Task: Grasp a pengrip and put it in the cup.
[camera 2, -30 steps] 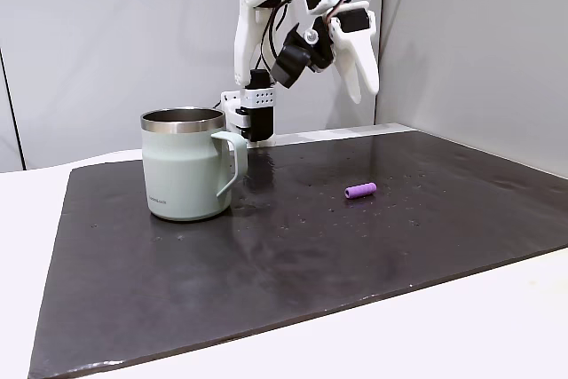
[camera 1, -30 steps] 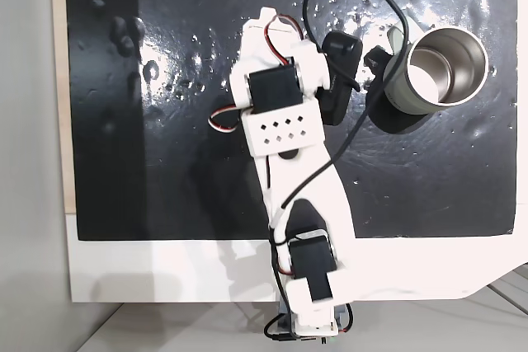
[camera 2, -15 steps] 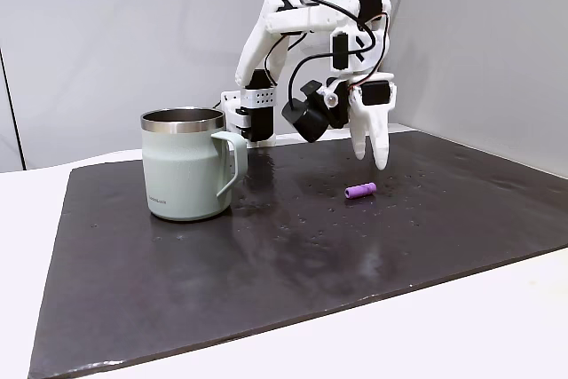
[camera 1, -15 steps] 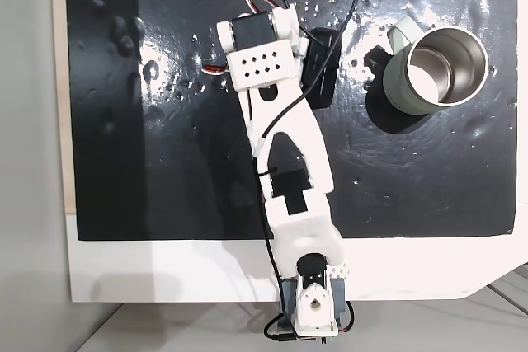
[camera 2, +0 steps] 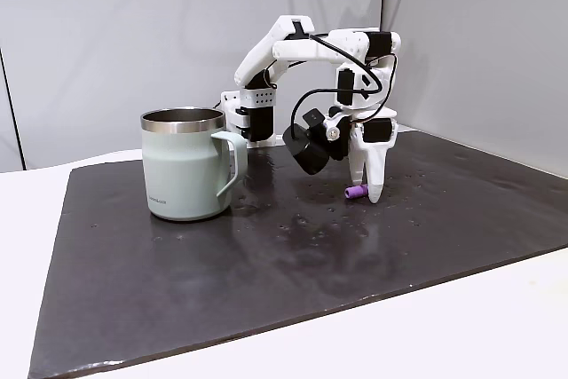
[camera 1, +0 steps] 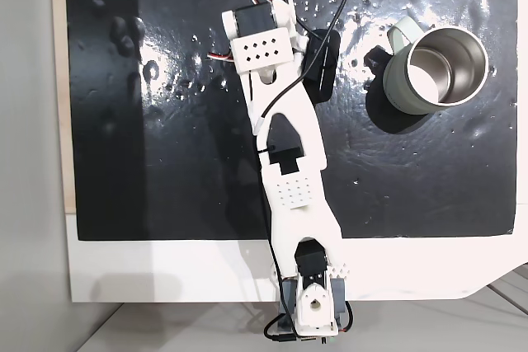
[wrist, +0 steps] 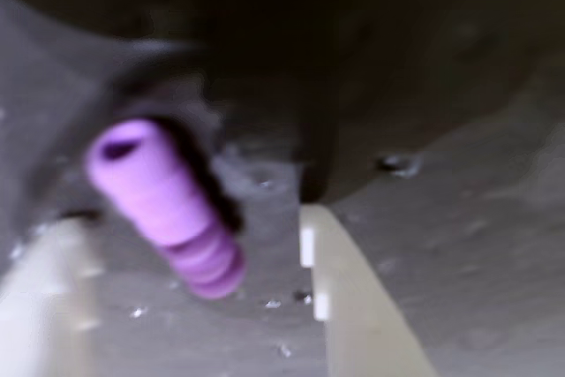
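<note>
Arm outstretched, claw down, fingers apart

I see a white counter carrying a black mat, glossy and speckled with small bumps. On the mat, the purple pengrip lies right at the gripper tips, and the sage-green cup stands upright well off to the gripper's right.

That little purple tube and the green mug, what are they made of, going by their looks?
The purple tube looks like soft rubber or silicone: matte, ribbed toward one end, hollow at the other, though the wrist view is blurred. The mug looks like metal with a matte sage-green coating: its rim and inside shine like bare steel. Both rest on a glossy black mat, perhaps plastic or rubber.
</note>
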Controlling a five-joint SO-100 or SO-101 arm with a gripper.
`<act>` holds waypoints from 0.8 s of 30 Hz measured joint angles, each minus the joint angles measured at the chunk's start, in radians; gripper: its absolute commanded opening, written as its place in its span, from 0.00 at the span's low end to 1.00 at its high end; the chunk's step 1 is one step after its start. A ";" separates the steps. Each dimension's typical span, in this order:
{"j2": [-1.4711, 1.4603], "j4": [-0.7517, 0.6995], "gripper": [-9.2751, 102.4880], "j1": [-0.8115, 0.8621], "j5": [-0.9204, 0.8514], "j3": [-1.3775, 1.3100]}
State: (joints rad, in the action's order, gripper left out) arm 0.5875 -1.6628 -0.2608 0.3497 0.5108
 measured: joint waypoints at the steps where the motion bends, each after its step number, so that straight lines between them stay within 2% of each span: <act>1: -0.009 0.000 0.12 0.002 0.000 -0.011; 13: 0.044 0.000 0.08 0.014 -0.006 0.005; 24: 0.532 -0.017 0.08 0.017 -0.012 0.184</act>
State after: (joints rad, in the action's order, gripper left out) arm 1.1198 -1.6797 -0.2439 0.3375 0.6949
